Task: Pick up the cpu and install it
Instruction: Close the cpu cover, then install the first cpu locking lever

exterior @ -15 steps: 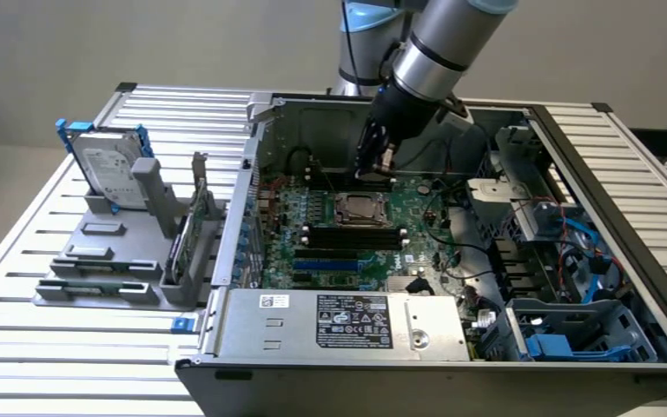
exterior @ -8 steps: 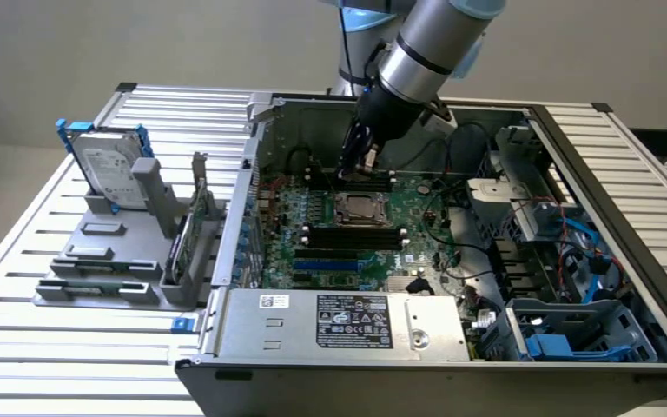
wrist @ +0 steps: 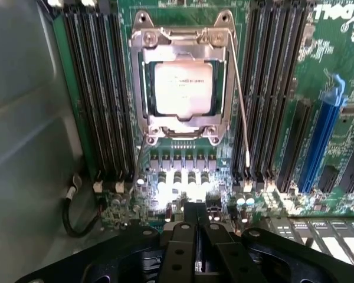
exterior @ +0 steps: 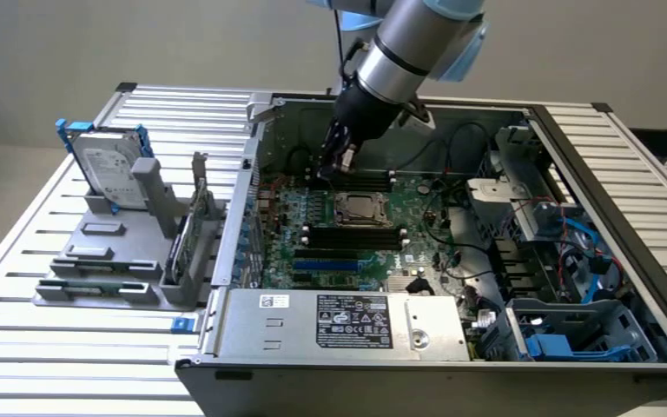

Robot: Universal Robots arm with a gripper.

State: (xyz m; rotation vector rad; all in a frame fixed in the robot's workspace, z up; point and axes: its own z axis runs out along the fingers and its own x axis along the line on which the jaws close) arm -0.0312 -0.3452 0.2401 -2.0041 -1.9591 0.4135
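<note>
Gripper (wrist: 194,215) fingers, nearest the wrist camera, are pressed together with no gap, and we see nothing held between them. We find the cpu (wrist: 183,88) apart from the gripper, lying flat in the socket (wrist: 183,121) on the motherboard (wrist: 336,53). It sits straight ahead of the fingertips, beyond a row of small board components, and nothing touches it. In the exterior view the gripper (exterior: 331,169) hangs inside the open case (exterior: 565,148), and the cpu (exterior: 360,208) lies lower on the board, slightly toward the exterior view's right. We judge the chip close to square, so it offers no marked long axis; its edges run parallel to the memory slots (wrist: 100,94) that flank the socket on both sides. Its top is a pale silver-grey plate with faint printed lines, too small for us to read, bordered by a dark margin. A metal frame (wrist: 137,76) surrounds it, and a thin wire lever (wrist: 241,100) runs along one side. We cannot tell whether the frame is latched.
</note>
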